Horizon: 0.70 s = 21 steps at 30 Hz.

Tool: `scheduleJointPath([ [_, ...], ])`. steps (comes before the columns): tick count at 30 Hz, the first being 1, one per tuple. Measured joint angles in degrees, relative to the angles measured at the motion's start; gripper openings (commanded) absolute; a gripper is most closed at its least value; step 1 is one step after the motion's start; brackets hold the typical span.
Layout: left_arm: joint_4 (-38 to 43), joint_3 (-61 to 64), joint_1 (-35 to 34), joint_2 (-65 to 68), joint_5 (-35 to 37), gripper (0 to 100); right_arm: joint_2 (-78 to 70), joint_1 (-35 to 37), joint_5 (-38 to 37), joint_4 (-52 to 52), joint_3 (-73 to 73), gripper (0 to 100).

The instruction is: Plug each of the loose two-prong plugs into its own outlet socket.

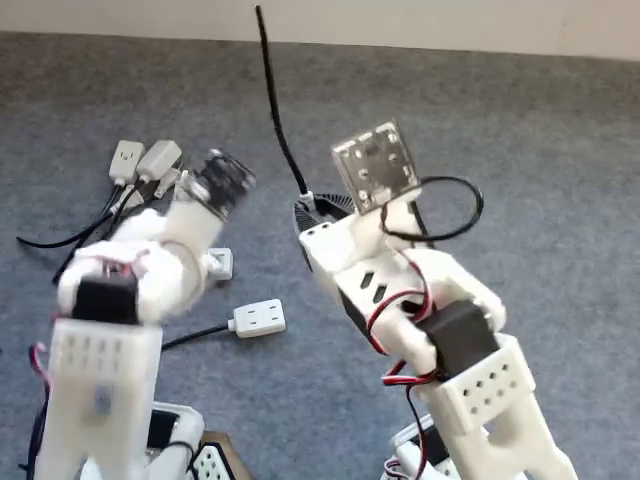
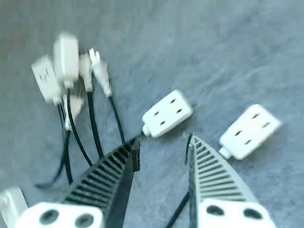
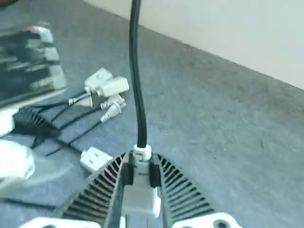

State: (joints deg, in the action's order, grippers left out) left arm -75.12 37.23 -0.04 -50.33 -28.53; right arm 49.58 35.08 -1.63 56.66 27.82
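My right gripper point(image 3: 141, 167) is shut on a white two-prong plug point(image 3: 140, 192), held off the carpet, and its black cord point(image 3: 136, 71) rises straight away from it. In the high view that cord point(image 1: 275, 95) runs toward the back wall. My left gripper point(image 2: 163, 142) is open and hangs above a white outlet socket point(image 2: 167, 113). A second socket point(image 2: 249, 130) lies beside it. Loose white plugs point(image 2: 97, 71) on black cords lie farther off, by two more white sockets point(image 2: 52, 66). The high view shows one socket point(image 1: 260, 318) between the arms.
Grey carpet point(image 1: 520, 150) covers the floor, with open room at the right and back. Black cords point(image 1: 60, 240) trail off to the left of the left arm. A pale wall point(image 3: 228, 28) borders the far edge.
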Motion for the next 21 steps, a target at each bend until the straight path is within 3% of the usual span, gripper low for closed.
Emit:
scheduleJointPath([
  [4,-3.5,-1.1,7.8,-10.4,3.9,30,4.0,0.1,1.9,-14.2,16.2,0.5],
  [10,-2.0,1.2,8.7,-24.9,15.1,30,5.2,0.4,2.2,-22.3,25.9,0.5],
  [21,14.7,37.1,8.8,-50.2,18.5,30,5.5,5.4,11.7,-20.7,27.1,0.5],
])
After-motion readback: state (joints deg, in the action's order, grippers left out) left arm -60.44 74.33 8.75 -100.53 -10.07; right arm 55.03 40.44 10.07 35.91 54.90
